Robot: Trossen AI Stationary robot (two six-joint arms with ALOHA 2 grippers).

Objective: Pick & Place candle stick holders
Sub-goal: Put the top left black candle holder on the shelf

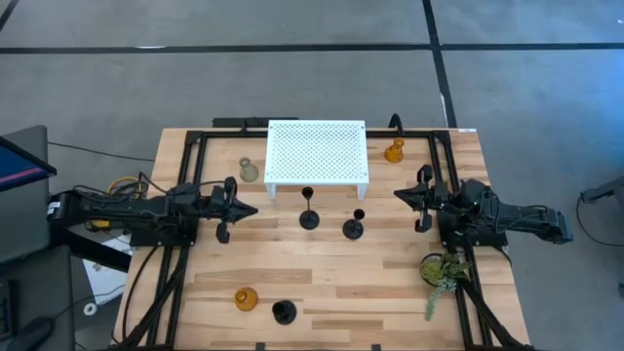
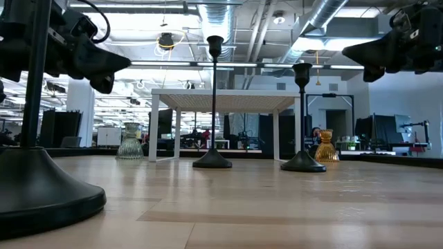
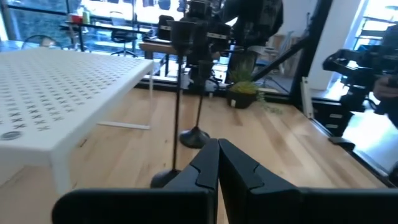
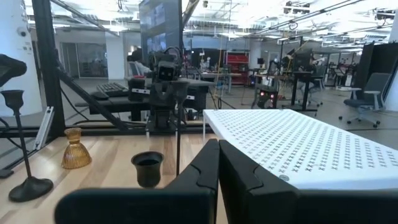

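Note:
Two thin-stemmed black candle stick holders stand on their round bases mid-table, the taller (image 1: pixel 308 210) left of the shorter (image 1: pixel 354 224). A clear glass holder (image 1: pixel 250 170) and an amber one (image 1: pixel 394 151) flank the white stand. A second amber holder (image 1: pixel 246 299) and a thin-stemmed black one (image 1: pixel 284 312) stand near the front edge. My left gripper (image 1: pixel 249 208) is shut and hangs level, left of the taller holder. My right gripper (image 1: pixel 400 195) is also shut and hangs right of the shorter one. Both are above the table and hold nothing.
A white perforated stand (image 1: pixel 317 151) on legs occupies the far middle of the table. A green plant sprig (image 1: pixel 441 273) lies near the right arm's base. Black frame rails (image 1: pixel 185 263) run along both table sides. Bare wood (image 1: pixel 351 283) lies between the mid-table stemmed holders and the front edge.

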